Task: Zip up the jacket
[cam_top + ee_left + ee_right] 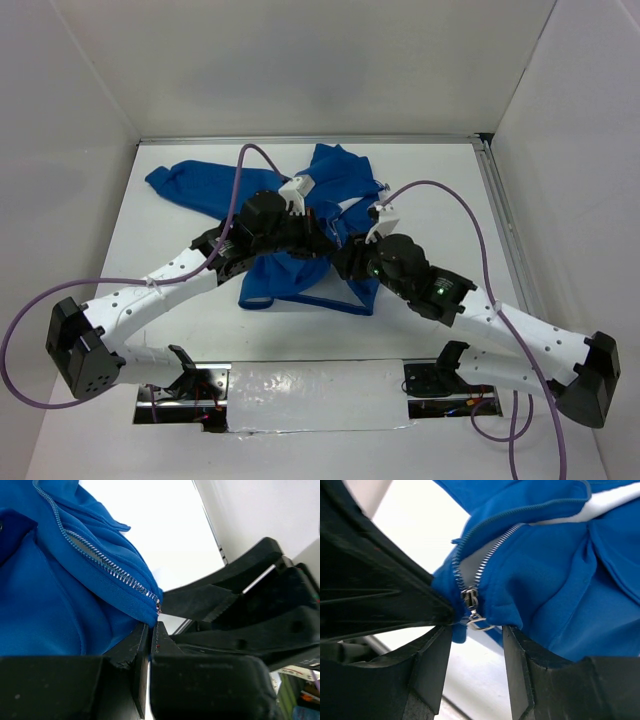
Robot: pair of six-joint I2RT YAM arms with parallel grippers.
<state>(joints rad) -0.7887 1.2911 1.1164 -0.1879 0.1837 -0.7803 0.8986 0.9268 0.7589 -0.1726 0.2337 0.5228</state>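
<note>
Jacket (340, 175) lies mid-frame on the desk (430, 170). Your left pincer (150, 637) clamps its hem; right pincer (477, 640) gapes astride the zipper pull (479, 624). Close off-centre and you pinch fabric instead.

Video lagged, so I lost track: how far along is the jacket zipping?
Done: the slider looks seated at the bottom hem of the jacket, and the left gripper pinches the hem beside it. In hand: the right gripper stands open around the pull tab, not gripping. Left: the teeth above the slider are apart, so the whole zip is open.
</note>
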